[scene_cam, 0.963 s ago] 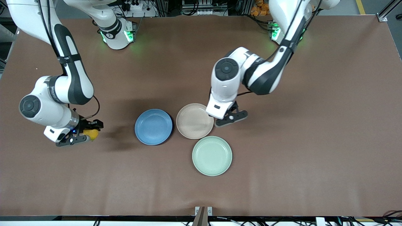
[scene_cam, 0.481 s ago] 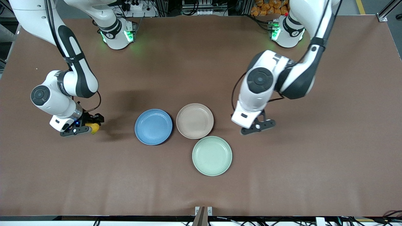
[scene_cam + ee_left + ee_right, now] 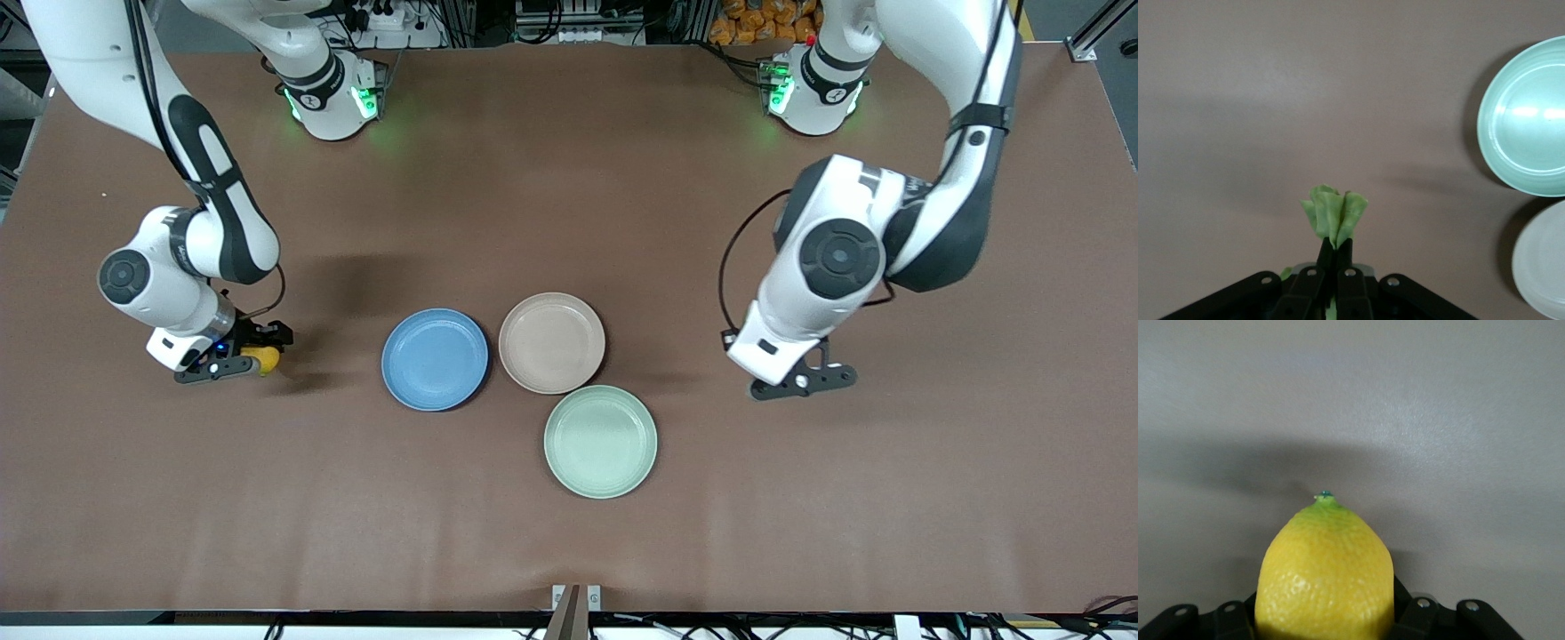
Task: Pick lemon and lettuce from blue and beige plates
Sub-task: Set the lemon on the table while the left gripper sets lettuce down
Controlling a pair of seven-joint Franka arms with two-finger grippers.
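My right gripper [image 3: 233, 363] is shut on the lemon [image 3: 263, 358], low over bare table toward the right arm's end, well apart from the blue plate [image 3: 435, 359]. The lemon fills the right wrist view [image 3: 1325, 573], yellow with a pointed tip. My left gripper [image 3: 803, 380] is shut on the lettuce [image 3: 1335, 215], a folded green leaf that sticks out past the fingertips over bare table toward the left arm's end. The arm hides the lettuce in the front view. The blue plate and the beige plate [image 3: 551, 342] stand side by side, both bare.
A pale mint-green plate [image 3: 600, 441] lies nearer to the front camera than the beige plate, bare too. It also shows in the left wrist view [image 3: 1528, 127], with the beige plate's rim [image 3: 1541, 267] beside it. Brown table surface lies around both grippers.
My left gripper has swung from beside the beige plate toward the left arm's end, carrying the lettuce. My right gripper has shifted slightly with the lemon in it.
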